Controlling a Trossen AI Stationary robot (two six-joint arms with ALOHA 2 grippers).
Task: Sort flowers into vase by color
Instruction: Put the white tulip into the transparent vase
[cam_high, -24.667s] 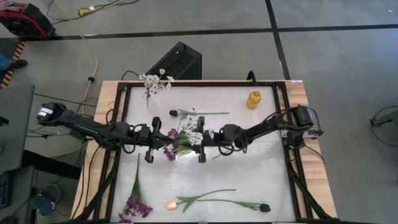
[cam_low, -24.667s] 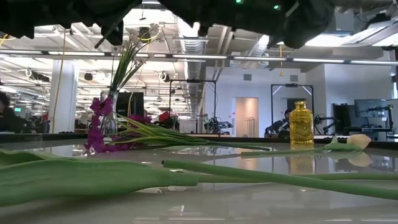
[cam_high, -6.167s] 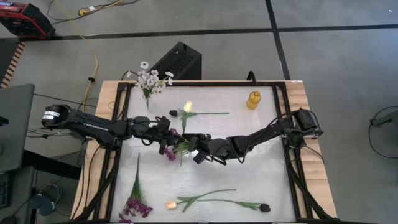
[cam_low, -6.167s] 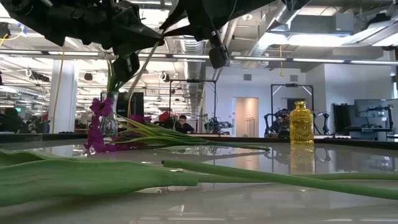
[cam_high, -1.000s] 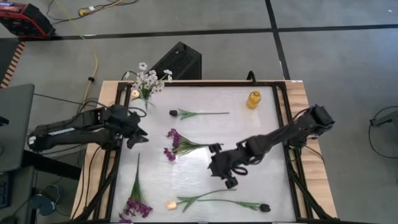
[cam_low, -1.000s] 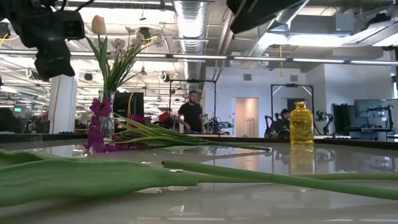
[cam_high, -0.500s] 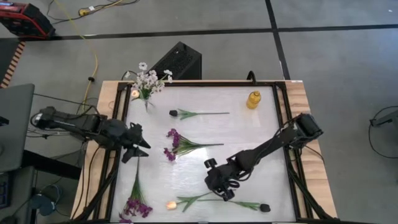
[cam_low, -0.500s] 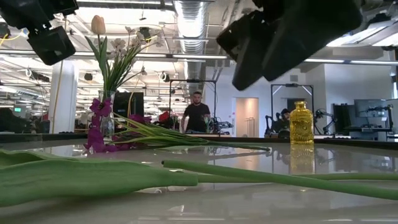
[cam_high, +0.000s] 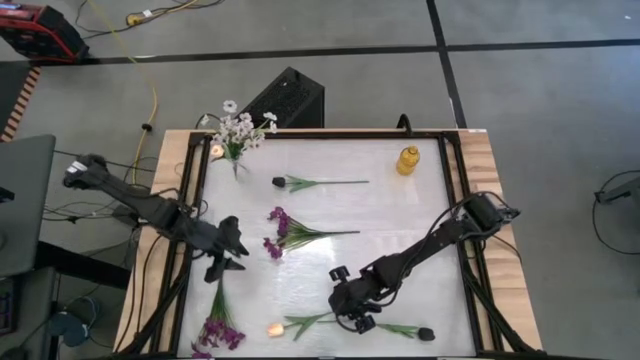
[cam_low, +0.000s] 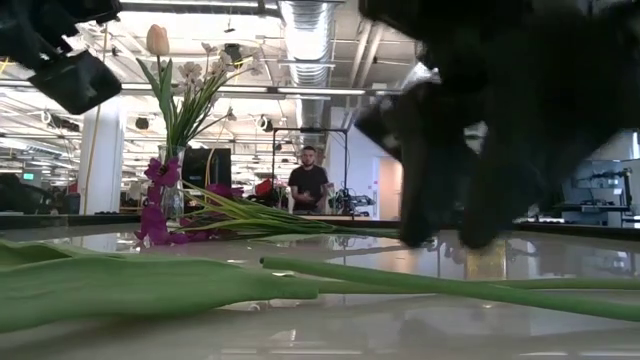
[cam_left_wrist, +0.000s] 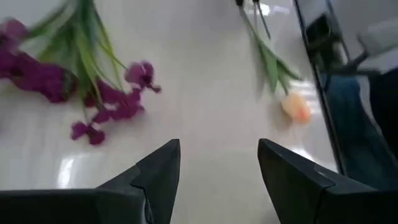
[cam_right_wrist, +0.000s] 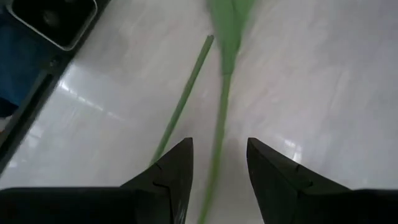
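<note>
Both arms drop toward the near row of flowers — a fresh pick begins

In the last second the right gripper (cam_high: 357, 318) has sunk a little further to hang low over the stems of the peach tulip (cam_high: 274, 329) and the dark-budded sprig (cam_high: 425, 333) at the near edge, its fingers (cam_right_wrist: 168, 180) spread with a green stem (cam_right_wrist: 219, 134) running between them, nothing pinched yet. The left gripper (cam_high: 232, 257) has come away from the vase (cam_high: 236, 166) — which now holds the white blossoms plus a peach tulip (cam_high: 216, 150) — and hovers above the purple cluster (cam_high: 215, 331) at the near left, fingers (cam_left_wrist: 160, 168) spread and empty. A second purple sprig (cam_high: 283, 229) and a dark-budded stem (cam_high: 315, 182) lie mid-desk (cam_high: 400, 230), unsorted. I judge one placement done and five flowers left.
</note>
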